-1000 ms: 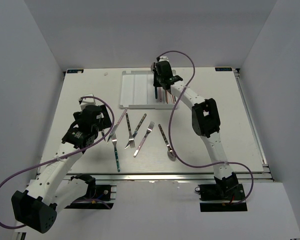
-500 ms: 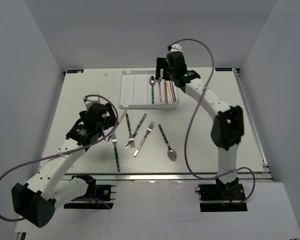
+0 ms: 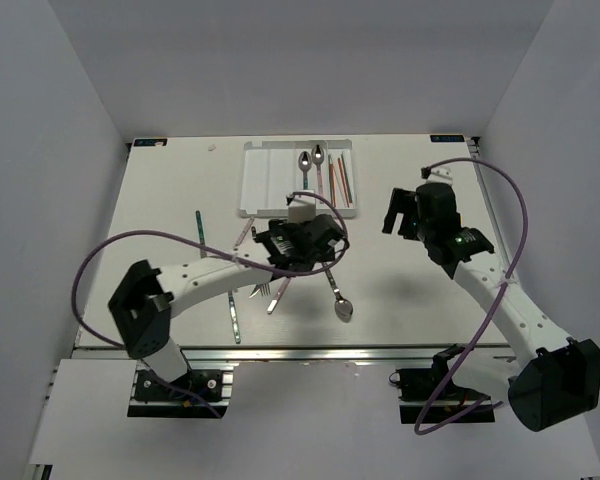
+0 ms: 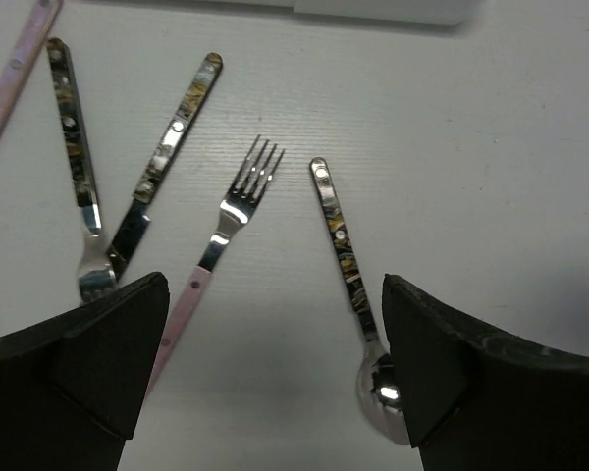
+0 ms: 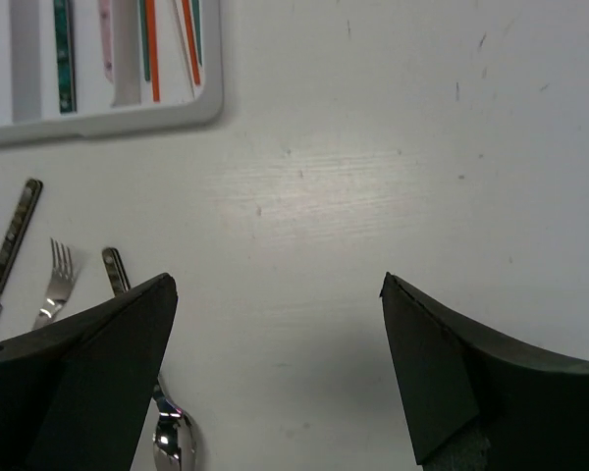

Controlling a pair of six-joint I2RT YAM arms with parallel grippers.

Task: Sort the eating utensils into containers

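The white tray point(image 3: 265, 180) lies at the back with two spoons point(image 3: 311, 160) and coloured chopsticks point(image 3: 338, 180) in its right slots. Loose utensils lie mid-table. My left gripper point(image 3: 302, 240) hangs open above them. In the left wrist view a pink-handled fork point(image 4: 231, 211) and a patterned-handled spoon point(image 4: 341, 240) lie between the spread fingers of the left gripper point(image 4: 273, 294), which hold nothing. My right gripper point(image 3: 400, 212) is open and empty right of the tray, over bare table point(image 5: 304, 196). The tray corner point(image 5: 201, 110) and the spoon's bowl point(image 5: 172, 442) show in the right wrist view.
A teal-handled knife point(image 3: 199, 225) lies alone at the left. A teal-handled fork point(image 3: 234, 315) sits near the front edge. A patterned knife point(image 4: 167, 162), a patterned fork point(image 4: 76, 167) and a pink handle point(image 4: 10, 78) lie left of the pink-handled fork.
My right gripper let go of a teal-handled spoon in the tray, opened and swung back to the right. My left arm swept from the table's left side to the centre, over the loose utensils.
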